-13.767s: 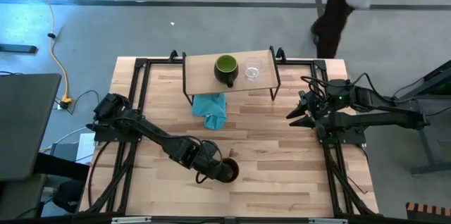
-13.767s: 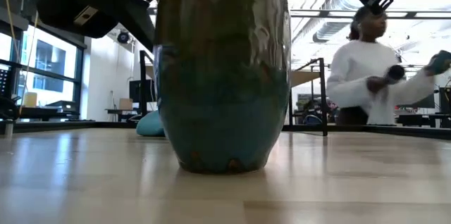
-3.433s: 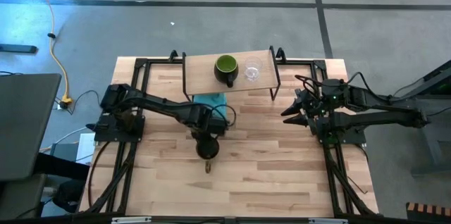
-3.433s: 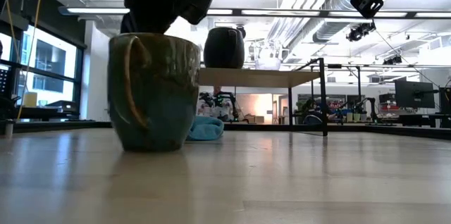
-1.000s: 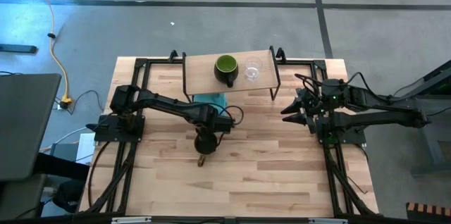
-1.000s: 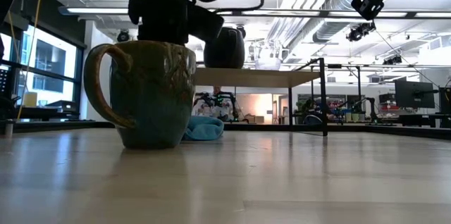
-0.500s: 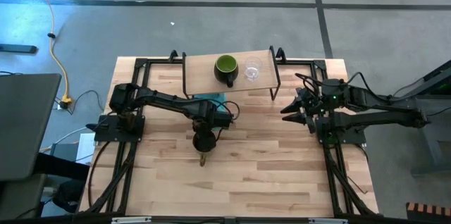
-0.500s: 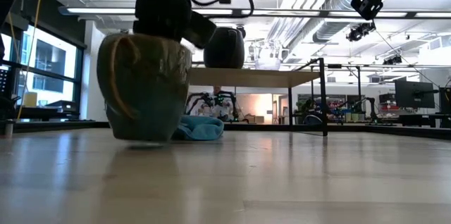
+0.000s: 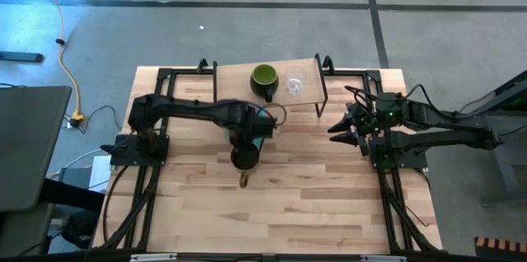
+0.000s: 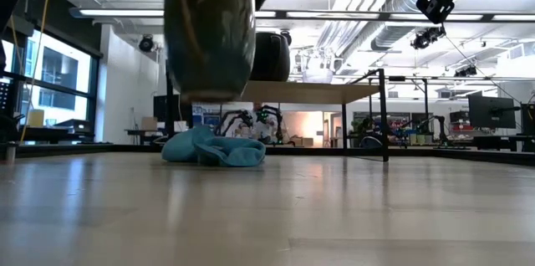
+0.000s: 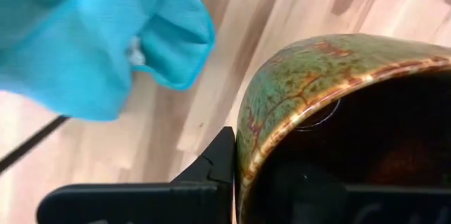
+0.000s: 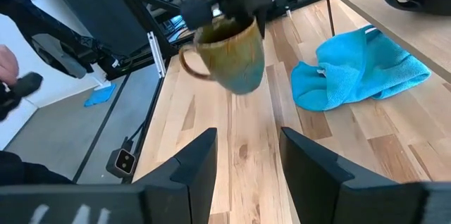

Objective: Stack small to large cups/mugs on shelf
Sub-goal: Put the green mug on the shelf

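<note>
High view: the brown mug [image 9: 245, 160] is held clamped at its rim by the left gripper [image 9: 244, 148] above the table [image 9: 329, 204], its handle pointing away from the shelf [image 9: 234, 75].

Low view: it hangs upright, clear of the tabletop.

Right wrist view: the right gripper [image 12: 248, 155] is seen spread open. No writing is legible.

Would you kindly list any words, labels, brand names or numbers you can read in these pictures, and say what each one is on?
None can be read.
Brown mug, held in the left gripper: only a mottled glaze, no lettering.
Green mug, glass cup, shelf, teal cloth: no markings visible.
Right gripper: plain dark fingers.
</note>
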Robot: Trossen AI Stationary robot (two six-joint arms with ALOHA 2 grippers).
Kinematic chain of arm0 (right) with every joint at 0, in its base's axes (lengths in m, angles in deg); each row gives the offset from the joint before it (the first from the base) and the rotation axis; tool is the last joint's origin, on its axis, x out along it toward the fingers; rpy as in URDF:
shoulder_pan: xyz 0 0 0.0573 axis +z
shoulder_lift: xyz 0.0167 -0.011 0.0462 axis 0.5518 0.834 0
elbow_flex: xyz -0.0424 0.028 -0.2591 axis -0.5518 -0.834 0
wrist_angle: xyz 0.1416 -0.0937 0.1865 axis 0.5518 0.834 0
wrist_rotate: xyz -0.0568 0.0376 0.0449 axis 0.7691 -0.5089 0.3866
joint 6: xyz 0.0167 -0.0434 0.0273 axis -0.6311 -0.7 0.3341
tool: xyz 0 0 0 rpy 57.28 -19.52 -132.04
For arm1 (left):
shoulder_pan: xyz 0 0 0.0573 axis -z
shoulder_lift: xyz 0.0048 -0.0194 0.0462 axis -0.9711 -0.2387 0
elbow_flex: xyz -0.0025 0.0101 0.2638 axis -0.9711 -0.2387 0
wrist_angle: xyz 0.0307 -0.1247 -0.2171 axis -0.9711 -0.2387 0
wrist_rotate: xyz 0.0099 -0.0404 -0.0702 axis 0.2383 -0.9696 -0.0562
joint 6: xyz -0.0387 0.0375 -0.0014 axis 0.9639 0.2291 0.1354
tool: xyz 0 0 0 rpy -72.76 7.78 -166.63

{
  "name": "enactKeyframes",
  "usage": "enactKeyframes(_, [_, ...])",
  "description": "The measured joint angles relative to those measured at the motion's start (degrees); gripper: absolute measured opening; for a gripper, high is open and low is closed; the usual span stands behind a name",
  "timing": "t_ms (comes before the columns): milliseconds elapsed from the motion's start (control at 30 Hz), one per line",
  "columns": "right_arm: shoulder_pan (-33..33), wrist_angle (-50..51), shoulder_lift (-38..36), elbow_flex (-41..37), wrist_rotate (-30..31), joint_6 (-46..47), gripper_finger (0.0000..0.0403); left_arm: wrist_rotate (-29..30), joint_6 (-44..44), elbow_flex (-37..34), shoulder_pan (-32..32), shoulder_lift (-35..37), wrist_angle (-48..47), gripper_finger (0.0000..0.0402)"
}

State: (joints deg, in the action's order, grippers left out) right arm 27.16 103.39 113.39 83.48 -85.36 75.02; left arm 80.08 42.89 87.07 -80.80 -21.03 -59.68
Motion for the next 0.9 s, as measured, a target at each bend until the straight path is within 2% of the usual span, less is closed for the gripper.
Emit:
enactKeyframes(233, [0.00, -0.02, -0.01, 0.00, 0.00, 0.07, 0.0144, 1.86, -1.76, 11.36, -4.06, 0.00, -10.20, 0.0022])
enactKeyframes(467, [0.00, -0.02, 0.01, 0.01, -0.02, 0.10, 0.0144, 1.55, -3.65, 19.68, -9.06, 0.01, -10.24, 0.0022])
enactKeyframes(900, [0.00, -0.02, 0.00, 0.01, 2.73, 1.43, 0.0144, 0.32, -8.20, 21.03, -15.46, 0.00, -10.29, 0.0022])
